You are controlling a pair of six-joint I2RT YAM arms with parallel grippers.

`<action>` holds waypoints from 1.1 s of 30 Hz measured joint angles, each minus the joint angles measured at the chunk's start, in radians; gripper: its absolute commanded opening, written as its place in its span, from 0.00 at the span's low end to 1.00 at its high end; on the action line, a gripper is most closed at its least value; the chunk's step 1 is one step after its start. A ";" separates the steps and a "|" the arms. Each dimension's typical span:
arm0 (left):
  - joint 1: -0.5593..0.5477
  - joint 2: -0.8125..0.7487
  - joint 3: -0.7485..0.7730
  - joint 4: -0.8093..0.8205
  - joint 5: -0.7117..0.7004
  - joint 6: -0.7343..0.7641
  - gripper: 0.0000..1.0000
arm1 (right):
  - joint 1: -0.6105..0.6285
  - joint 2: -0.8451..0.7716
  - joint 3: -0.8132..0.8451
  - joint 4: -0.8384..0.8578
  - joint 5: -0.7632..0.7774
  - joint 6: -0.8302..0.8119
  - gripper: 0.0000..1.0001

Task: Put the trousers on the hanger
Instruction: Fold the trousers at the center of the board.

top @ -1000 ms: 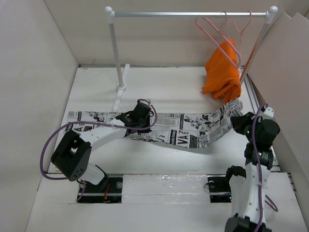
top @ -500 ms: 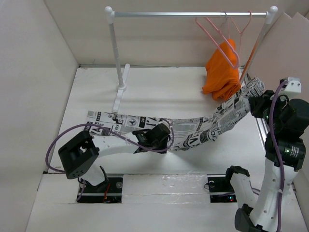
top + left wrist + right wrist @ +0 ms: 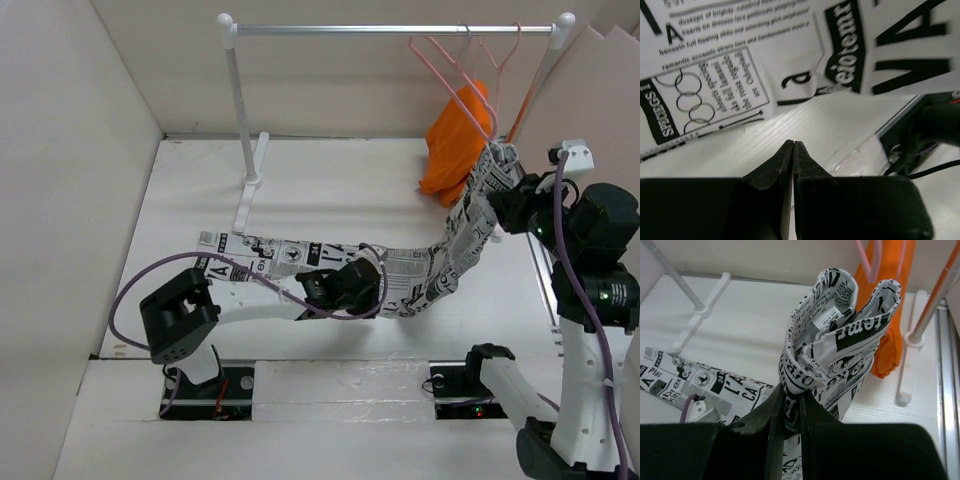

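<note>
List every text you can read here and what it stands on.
"Plac": trousers, on the leg lying flat, right wrist view.
"L'A" over "CA": same leg, further along.
"A", large: trousers, left wrist view.
Fine print beside the ring drawing, left wrist view: too blurred to read.
Sewn-in label inside the raised end: too small to read.
Other lettering on the trousers: cut off by folds.

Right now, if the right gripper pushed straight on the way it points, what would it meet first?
The right gripper is shut on the trousers; past that bunched end, the hanging orange cloth looks first in line, the hanger just beside it. Depth is unclear.
</note>
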 measured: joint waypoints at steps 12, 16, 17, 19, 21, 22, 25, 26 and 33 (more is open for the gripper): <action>-0.013 0.299 0.172 0.101 0.047 -0.050 0.00 | 0.491 0.224 0.121 0.097 0.213 0.043 0.00; -0.023 0.225 0.106 0.053 0.024 -0.051 0.00 | 0.657 0.372 0.237 0.116 0.305 0.032 0.00; -0.023 0.174 0.078 0.021 0.005 -0.051 0.00 | 0.683 0.411 0.267 0.129 0.315 0.030 0.00; -0.019 0.037 0.029 -0.056 -0.054 -0.059 0.00 | 0.716 0.476 0.306 0.166 0.320 0.023 0.00; -0.005 -0.133 0.004 -0.130 -0.152 -0.078 0.05 | 0.742 0.536 0.339 0.193 0.319 0.019 0.00; 0.009 -0.228 0.002 -0.174 -0.218 -0.095 0.06 | 0.752 0.567 0.354 0.204 0.314 0.016 0.00; 0.095 -0.517 0.009 -0.295 -0.414 -0.158 0.11 | 0.783 0.671 0.408 0.240 0.298 0.012 0.00; 0.138 -0.604 0.019 -0.329 -0.477 -0.166 0.12 | 0.796 0.713 0.430 0.249 0.291 0.011 0.00; 0.323 -0.866 0.250 -0.506 -0.833 -0.131 0.16 | 0.950 1.101 0.673 0.356 0.231 0.016 0.00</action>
